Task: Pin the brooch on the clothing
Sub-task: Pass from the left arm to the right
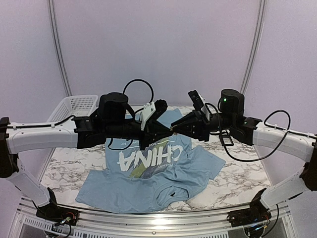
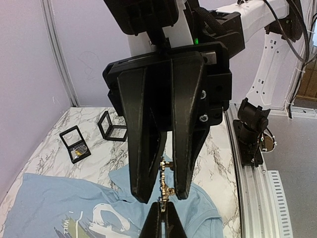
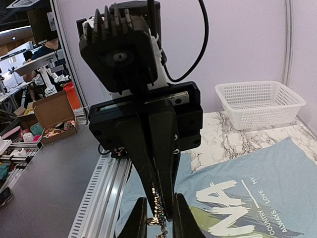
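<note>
Watching both arms meet tip to tip in the air above the blue CHINA shirt [image 1: 148,181] spread on the desk [image 1: 242,173]. Looks like the left hand [image 2: 161,224] is clamped on the tiny gold brooch [image 2: 166,184]. The right hand [image 2: 161,196] has fingers narrowly either side of it, can't tell if it's actually pinching.

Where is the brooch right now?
Seen low and central in the left wrist view, the brooch is in mid-air above the T-shirt, pinched by the left pincer and standing between the fingers of the right pincer.
</note>
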Robot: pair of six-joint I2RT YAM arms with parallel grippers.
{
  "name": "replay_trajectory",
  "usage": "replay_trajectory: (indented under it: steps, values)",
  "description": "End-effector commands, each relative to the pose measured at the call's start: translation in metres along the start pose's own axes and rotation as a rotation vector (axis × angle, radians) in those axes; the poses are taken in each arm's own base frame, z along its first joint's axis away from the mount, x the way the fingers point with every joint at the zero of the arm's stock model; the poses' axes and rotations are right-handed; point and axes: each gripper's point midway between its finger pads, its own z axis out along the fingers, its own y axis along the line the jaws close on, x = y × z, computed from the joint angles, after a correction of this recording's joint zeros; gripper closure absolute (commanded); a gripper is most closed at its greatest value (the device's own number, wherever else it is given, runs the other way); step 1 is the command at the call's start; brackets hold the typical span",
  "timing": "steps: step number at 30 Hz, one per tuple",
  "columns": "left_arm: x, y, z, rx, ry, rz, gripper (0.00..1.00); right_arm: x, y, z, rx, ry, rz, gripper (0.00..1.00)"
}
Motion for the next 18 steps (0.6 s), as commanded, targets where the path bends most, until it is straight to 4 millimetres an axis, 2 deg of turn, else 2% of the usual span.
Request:
replay_trajectory:
  steps: [1,8,10,18]
  values:
    - [-0.0189,0.0019,-0.0001,0.013,-0.047,0.007,1.0,-0.0048,0.0032,0.0036,-0.021,-0.008,-0.012,0.87]
    - [-0.0213,0.0028,0.0013,0.016,-0.054,0.008,1.0,-0.0059,0.005,0.0047,-0.03,-0.009,-0.014,0.9]
    - [-0.0215,0.0026,0.0018,0.018,-0.054,0.006,1.0,-0.006,0.0047,0.0051,-0.031,-0.01,-0.012,1.0]
    - [-0.0212,0.0042,0.0037,0.019,-0.054,0.003,1.0,-0.0041,0.0062,0.0055,-0.038,-0.008,-0.005,1.0]
